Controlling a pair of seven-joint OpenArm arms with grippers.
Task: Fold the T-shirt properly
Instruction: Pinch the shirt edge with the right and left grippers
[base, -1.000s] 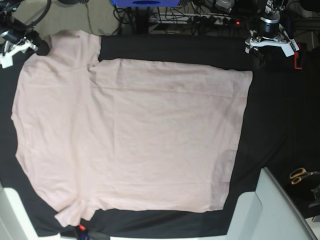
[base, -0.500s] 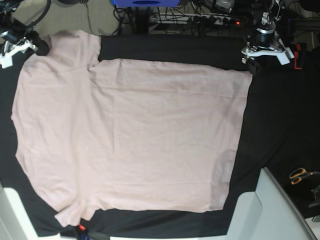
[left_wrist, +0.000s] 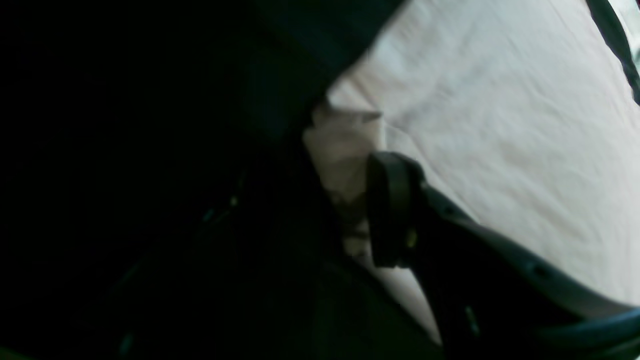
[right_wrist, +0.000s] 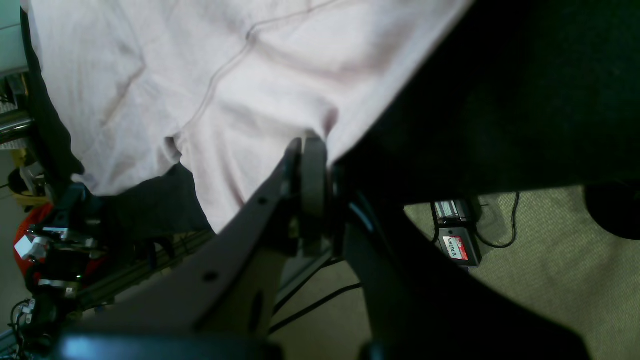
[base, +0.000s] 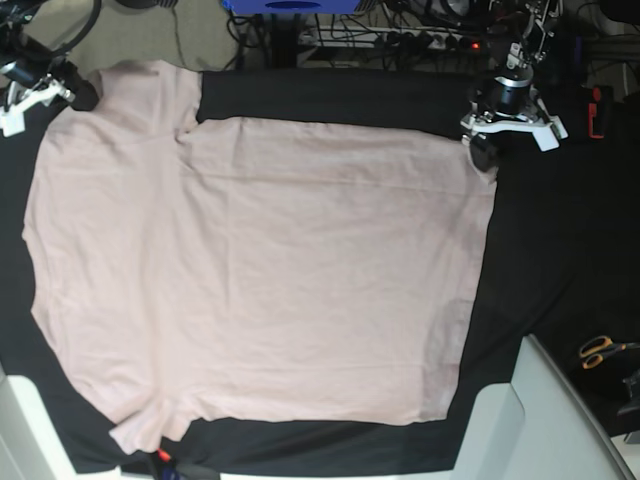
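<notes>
The pale pink T-shirt (base: 260, 280) lies spread flat on the black tablecloth (base: 560, 250), sleeves toward the left. My left gripper (base: 483, 150) is at the shirt's top right hem corner. In the left wrist view its jaws (left_wrist: 345, 200) stand apart around that slightly raised corner of the T-shirt (left_wrist: 500, 125), and one dark fingertip (left_wrist: 390, 210) rests against the cloth. My right gripper (base: 75, 92) is at the top left, by the upper sleeve. In the right wrist view this gripper (right_wrist: 312, 150) is shut, pinching the edge of the T-shirt (right_wrist: 200, 65).
Orange-handled scissors (base: 600, 350) lie on the cloth at the right edge. A pale grey-white structure (base: 540, 420) juts in at the bottom right. Cables and a power strip (base: 400, 35) run behind the table's far edge.
My left arm has moved left and toward the shirt, from beside the hem corner onto it; the corner has shifted slightly inward. The right arm has not moved.
</notes>
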